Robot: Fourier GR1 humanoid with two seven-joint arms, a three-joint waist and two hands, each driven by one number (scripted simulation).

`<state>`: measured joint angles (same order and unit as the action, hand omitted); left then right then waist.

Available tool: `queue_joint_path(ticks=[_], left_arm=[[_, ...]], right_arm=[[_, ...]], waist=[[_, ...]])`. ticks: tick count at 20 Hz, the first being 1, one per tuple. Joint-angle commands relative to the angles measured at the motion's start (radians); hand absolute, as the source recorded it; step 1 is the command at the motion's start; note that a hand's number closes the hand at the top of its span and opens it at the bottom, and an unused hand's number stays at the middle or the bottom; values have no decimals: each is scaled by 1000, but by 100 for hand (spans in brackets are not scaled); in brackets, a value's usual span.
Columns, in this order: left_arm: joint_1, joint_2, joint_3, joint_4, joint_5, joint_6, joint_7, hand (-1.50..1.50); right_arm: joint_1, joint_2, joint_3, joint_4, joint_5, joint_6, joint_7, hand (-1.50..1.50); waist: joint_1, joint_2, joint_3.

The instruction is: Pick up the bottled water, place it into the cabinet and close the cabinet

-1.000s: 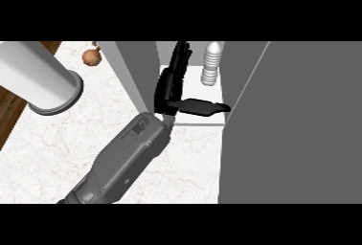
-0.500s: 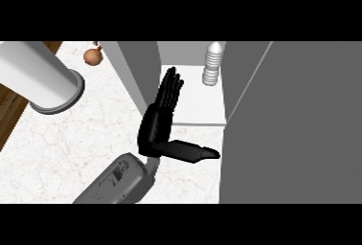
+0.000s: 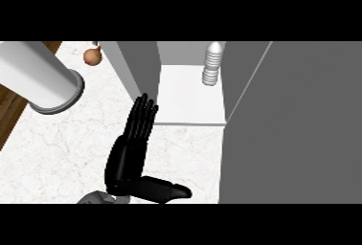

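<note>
The bottled water [image 3: 212,64], white and ribbed, stands upright at the back of the open cabinet, on its white floor [image 3: 187,100]. The cabinet's grey door [image 3: 297,124] stands open along the right. My left hand [image 3: 127,153] is over the marble counter in front of the cabinet. It is open, with fingers straight and pointing toward the front edge of the cabinet's left wall [image 3: 138,67], thumb stuck out to the right. It holds nothing and is well apart from the bottle. My right hand does not show.
A large white cylinder [image 3: 39,79] stands on the counter at the left. A small brown object [image 3: 93,55] sits at the back, left of the cabinet. A strip of dark wood [image 3: 10,115] runs along the counter's left edge.
The left hand has drawn back out of the cabinet toward the lower edge, away from the bottle, and its fingers have straightened. The bottle stays standing inside.
</note>
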<state>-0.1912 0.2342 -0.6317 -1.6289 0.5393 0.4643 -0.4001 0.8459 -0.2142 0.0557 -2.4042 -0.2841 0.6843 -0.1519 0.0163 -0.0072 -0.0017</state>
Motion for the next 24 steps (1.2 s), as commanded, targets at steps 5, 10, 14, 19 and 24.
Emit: queue_joint_path(ticks=[5, 10, 14, 19, 24], left_arm=[[148, 108, 38, -178, 5, -3, 8, -150], [207, 165, 94, -208, 43, -55, -14, -150], [286, 174, 76, -268, 28, -57, -54, -150], [302, 184, 114, -299, 43, -50, -45, -150], [376, 259, 182, -318, 105, -131, -55, -150]], right_arm=[[67, -24, 213, -249, 133, -7, 151, 150], [28, -14, 353, -282, 219, -28, 192, 150], [-50, 30, 477, -249, 319, -88, 259, 150], [-128, 87, 677, -238, 457, -130, 326, 150], [-262, 117, 727, -205, 485, -159, 397, 150]], waist=[[-13, 0, -1], [-19, -3, -5], [-8, -3, -4], [-11, 0, -4], [9, -4, -7]])
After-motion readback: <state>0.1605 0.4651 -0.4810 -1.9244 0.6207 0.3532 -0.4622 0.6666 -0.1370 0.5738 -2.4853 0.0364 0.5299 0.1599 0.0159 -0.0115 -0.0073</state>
